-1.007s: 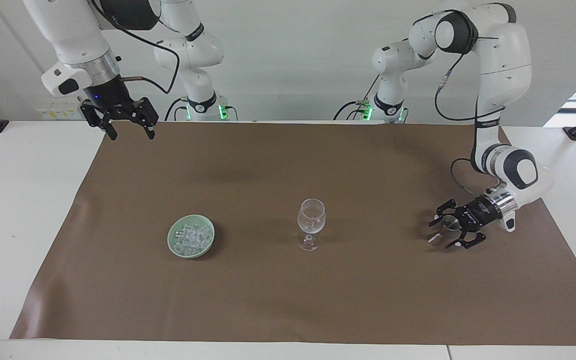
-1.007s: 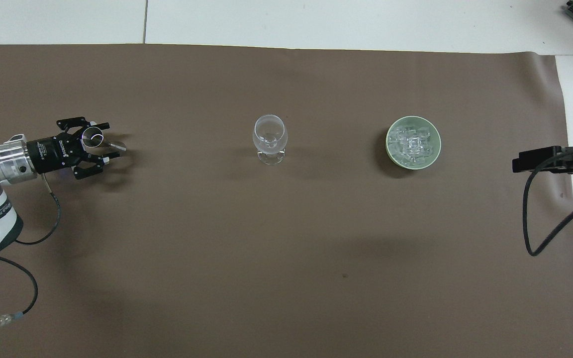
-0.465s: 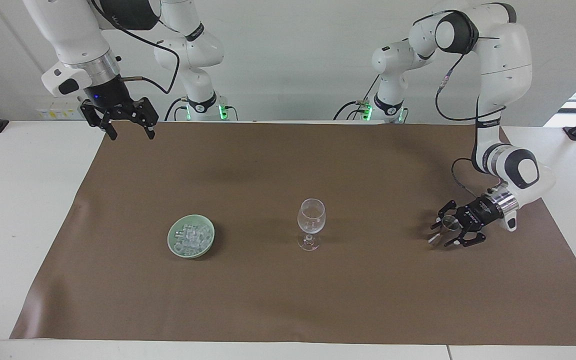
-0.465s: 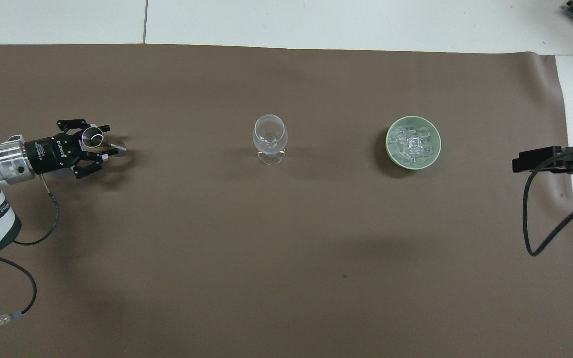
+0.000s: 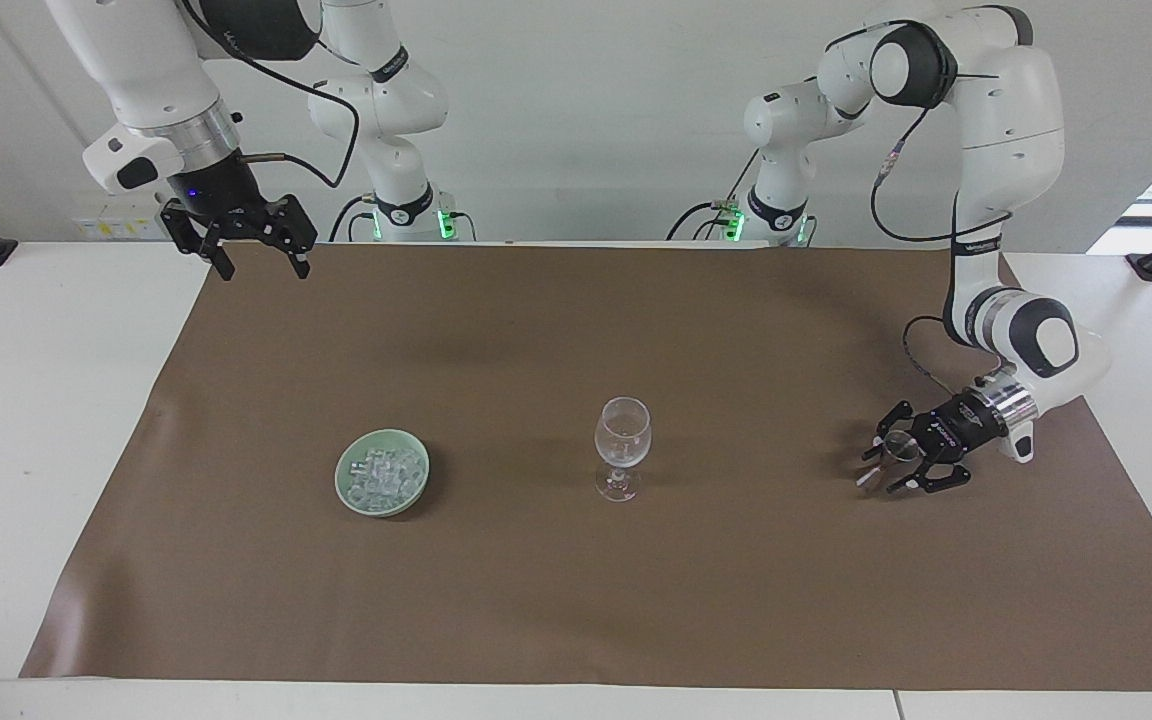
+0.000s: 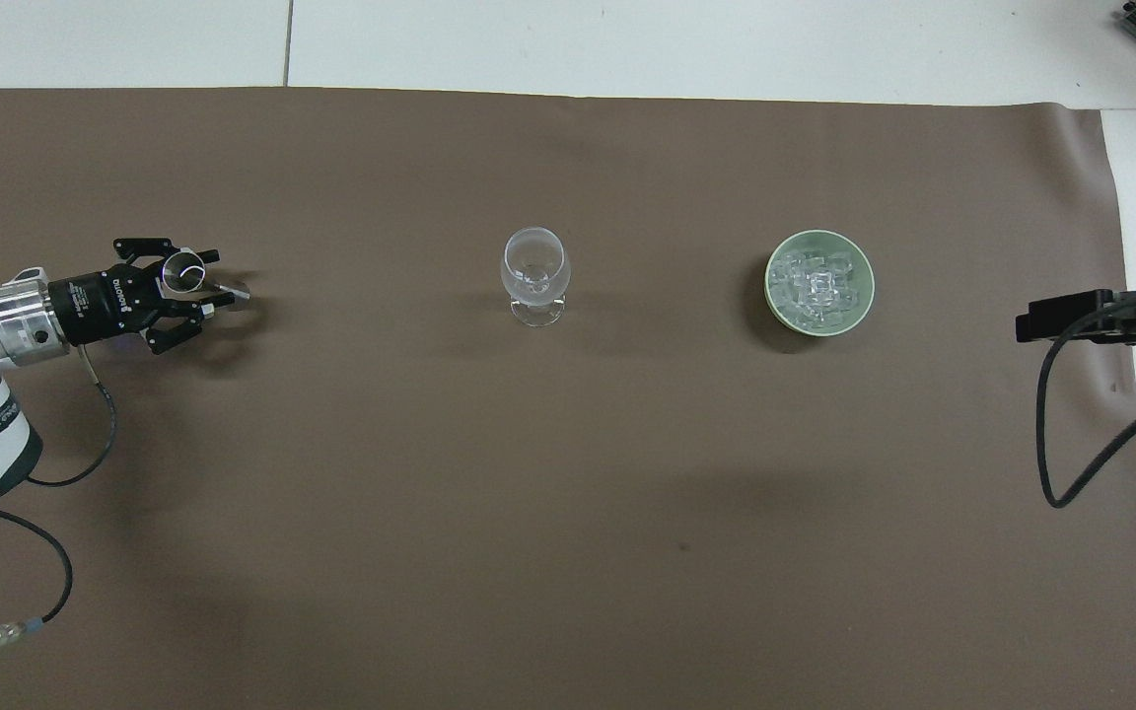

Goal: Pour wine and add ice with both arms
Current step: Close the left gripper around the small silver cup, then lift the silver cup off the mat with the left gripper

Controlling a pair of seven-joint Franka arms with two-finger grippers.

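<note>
Standing mid-table, the wine glass [image 5: 622,440] had the ice [image 5: 382,474] heaped in a pale green dish [image 5: 348,492] beside it, toward the right arm's end. The left gripper [image 5: 894,462], low at its own end, had narrowed around a small metal cup [image 5: 900,444], so the glass lay sideways along the table from it. The right gripper [image 5: 258,262] waited wide open, high over the brown mat's [image 5: 576,600] right-hand end, though its arm was the nearer one to the ice.

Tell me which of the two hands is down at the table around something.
The left hand, low over the brown mat around a small metal cup. The right hand hangs high, open and empty.
</note>
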